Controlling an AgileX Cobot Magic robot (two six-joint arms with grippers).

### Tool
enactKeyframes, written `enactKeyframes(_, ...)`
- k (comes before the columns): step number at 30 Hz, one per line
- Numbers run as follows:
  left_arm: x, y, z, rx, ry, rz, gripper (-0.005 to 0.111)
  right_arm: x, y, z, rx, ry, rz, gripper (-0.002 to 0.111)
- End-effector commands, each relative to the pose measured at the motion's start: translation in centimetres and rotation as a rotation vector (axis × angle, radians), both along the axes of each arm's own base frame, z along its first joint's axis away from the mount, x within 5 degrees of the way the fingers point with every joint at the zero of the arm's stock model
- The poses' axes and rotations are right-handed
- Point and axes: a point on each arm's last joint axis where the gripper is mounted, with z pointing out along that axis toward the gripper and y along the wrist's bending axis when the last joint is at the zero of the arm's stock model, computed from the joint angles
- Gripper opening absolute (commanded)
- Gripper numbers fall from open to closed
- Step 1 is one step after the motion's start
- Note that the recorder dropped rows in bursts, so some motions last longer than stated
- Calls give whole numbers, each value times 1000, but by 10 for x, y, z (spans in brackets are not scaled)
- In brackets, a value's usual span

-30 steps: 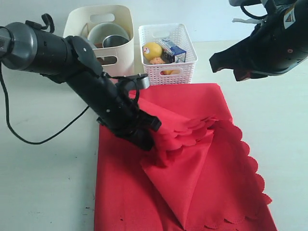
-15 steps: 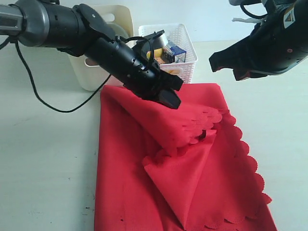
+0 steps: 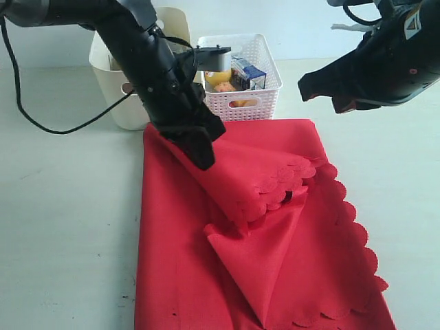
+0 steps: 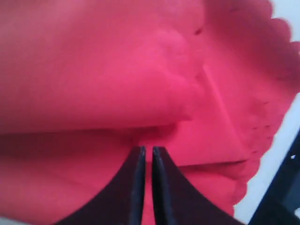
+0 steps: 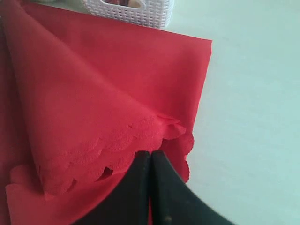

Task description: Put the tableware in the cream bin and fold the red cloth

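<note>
The red cloth (image 3: pixel 275 275) lies on the table with one scalloped flap (image 3: pixel 275 182) folded back over its middle. My left gripper (image 3: pixel 204 162) points down onto the upper left of that flap. In the left wrist view my left gripper (image 4: pixel 146 149) has its jaws drawn together to a thin slit over the cloth (image 4: pixel 93 70), with no fabric bunched at the tips. My right gripper (image 3: pixel 303 89) hangs shut above the cloth's far right corner. The right wrist view shows my right gripper (image 5: pixel 151 152) over the scalloped edge (image 5: pixel 140 131). The cream bin (image 3: pixel 110 75) stands behind my left arm, which hides the tableware.
A white lattice basket (image 3: pixel 247 103) holding a yellow ball (image 3: pixel 216 77) and a milk carton (image 3: pixel 249 73) stands right of the bin, touching the cloth's far edge. The same basket (image 5: pixel 136 11) shows in the right wrist view. Pale table (image 3: pixel 62 227) lies left of the cloth.
My left arm swung up from the cloth's middle toward the basket, then back left above the folded flap. The flap now lies flatter. The right arm has not moved.
</note>
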Motion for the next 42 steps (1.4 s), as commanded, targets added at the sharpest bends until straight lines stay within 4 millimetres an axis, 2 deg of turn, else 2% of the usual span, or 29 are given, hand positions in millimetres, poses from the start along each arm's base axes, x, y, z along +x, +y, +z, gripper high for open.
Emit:
enactKeyframes(1, -2, 8, -22, 107, 49, 17, 8, -1, 1, 2, -1, -20, 16, 0)
enactKeyframes(4, -7, 7, -45, 153, 98, -3, 8, -1, 1, 2, 1, -20, 15, 0)
enactKeyframes(7, -2, 7, -66, 173, 89, 19, 8, -1, 1, 2, 1, -20, 15, 0)
enactKeyframes(11, 3, -1, -82, 143, 41, 58, 8, -1, 1, 2, 1, -20, 15, 0)
enactKeyframes(14, 1, -13, -94, 138, 5, 52, 8, -1, 1, 2, 0, -22, 18, 0)
enactKeyframes(17, -3, -28, -98, 116, -51, 41, 8, 0, 1, 2, 1, -25, 20, 0)
enactKeyframes(23, 2, -51, -76, 4, -199, 80, 8, 0, 1, 2, 2, -28, 21, 0)
enactKeyframes(31, 20, -67, -48, -166, -309, 207, 8, 0, 1, 2, 3, -30, 21, 0)
enactKeyframes(36, 24, -67, -44, -169, -340, 204, 8, 0, 1, 2, 3, -30, 21, 0)
enactKeyframes(40, 25, -61, -42, -146, -318, 184, 8, 0, 1, 2, 3, -30, 21, 0)
enactKeyframes(42, 19, -52, -34, -95, -282, 121, 8, -1, 2, 1, 17, -21, 31, 0)
